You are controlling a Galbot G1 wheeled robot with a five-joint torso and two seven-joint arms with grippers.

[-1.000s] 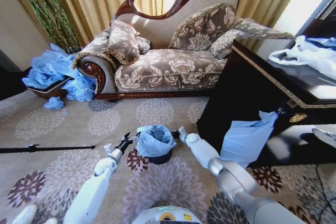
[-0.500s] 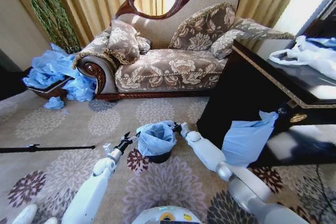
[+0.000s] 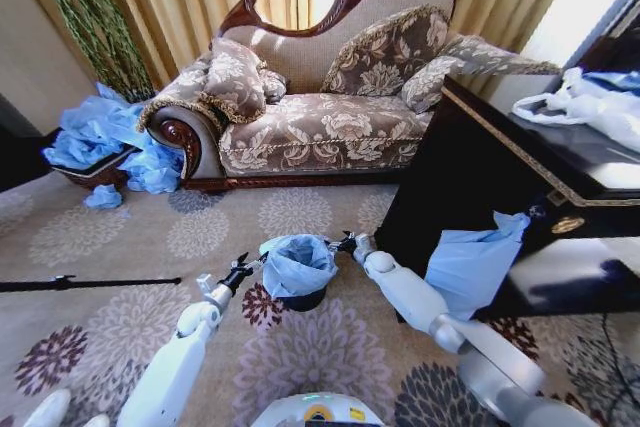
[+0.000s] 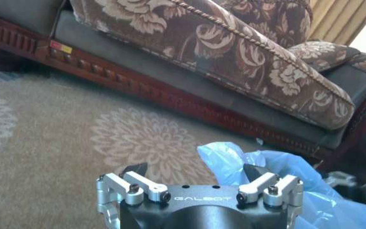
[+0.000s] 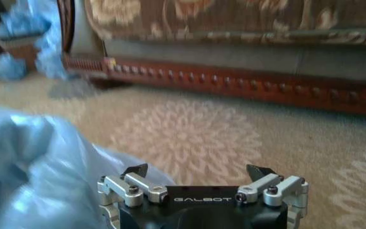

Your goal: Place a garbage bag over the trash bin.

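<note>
The small black trash bin [image 3: 305, 299] stands on the patterned carpet in front of me. A light-blue garbage bag [image 3: 297, 263] sits in it, its wrinkled top puffed up and draped over the rim. My left gripper [image 3: 240, 269] hovers just left of the bag, open, with nothing between its fingers [image 4: 136, 170]; the bag [image 4: 291, 171] lies off to one side of it. My right gripper [image 3: 346, 243] is at the bag's far right edge, open and empty [image 5: 197, 171], with the bag [image 5: 36, 167] beside it.
An ornate floral sofa [image 3: 320, 127] stands behind the bin. A dark cabinet [image 3: 480, 177] is close on the right, with a blue bag [image 3: 470, 262] hanging down its front and a white plastic bag [image 3: 585, 102] on top. A heap of blue bags [image 3: 100, 142] lies far left, and a black rod [image 3: 90, 284] lies on the carpet.
My right gripper has shifted a little right and farther off along the bag's edge, and its arm has swung right. The left arm and bin have stayed put.
</note>
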